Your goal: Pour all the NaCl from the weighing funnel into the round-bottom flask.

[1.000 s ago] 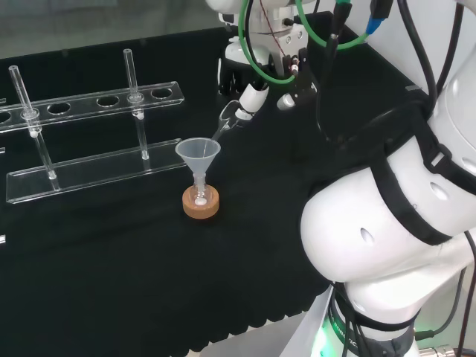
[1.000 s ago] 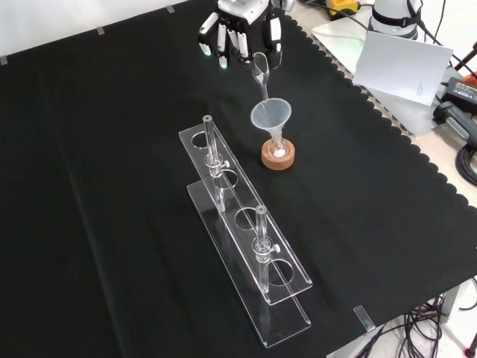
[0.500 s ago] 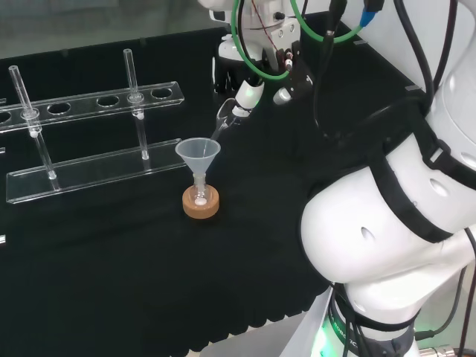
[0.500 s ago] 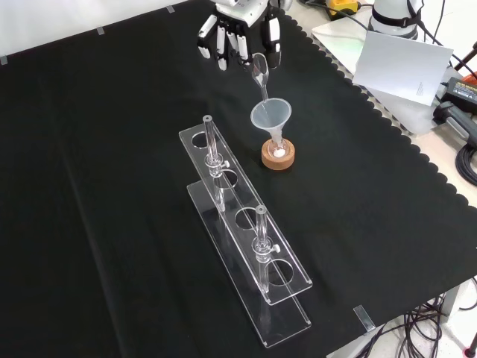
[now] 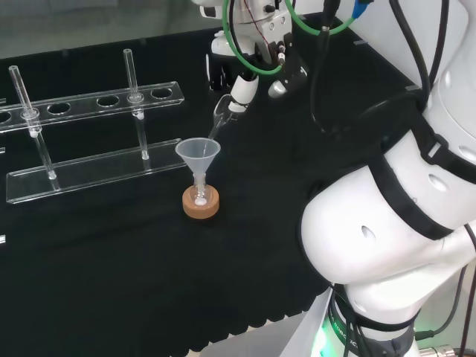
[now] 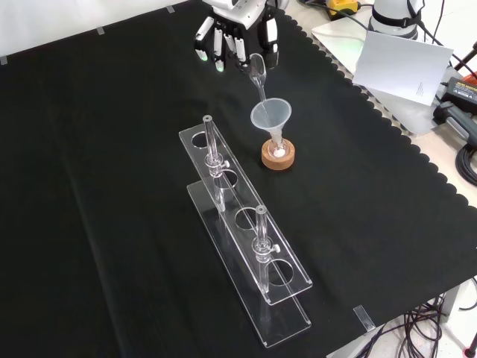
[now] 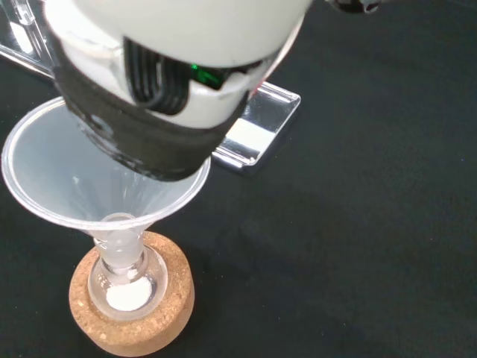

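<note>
Starting nearest me in the front view, I see the round-bottom flask (image 6: 279, 151) on its cork ring (image 6: 279, 157), white salt already in its bulb and a clear funnel (image 6: 270, 115) seated in its neck. Beyond it the weighing funnel (image 6: 258, 71) slants down, spout tip just over that funnel's rim. Farthest off, the hand (image 6: 238, 30) pinches its upper end, other fingers hanging straight.

The hand (image 5: 242, 88) has barely moved, holding the weighing funnel's spout just over the funnel (image 5: 198, 155)
</note>
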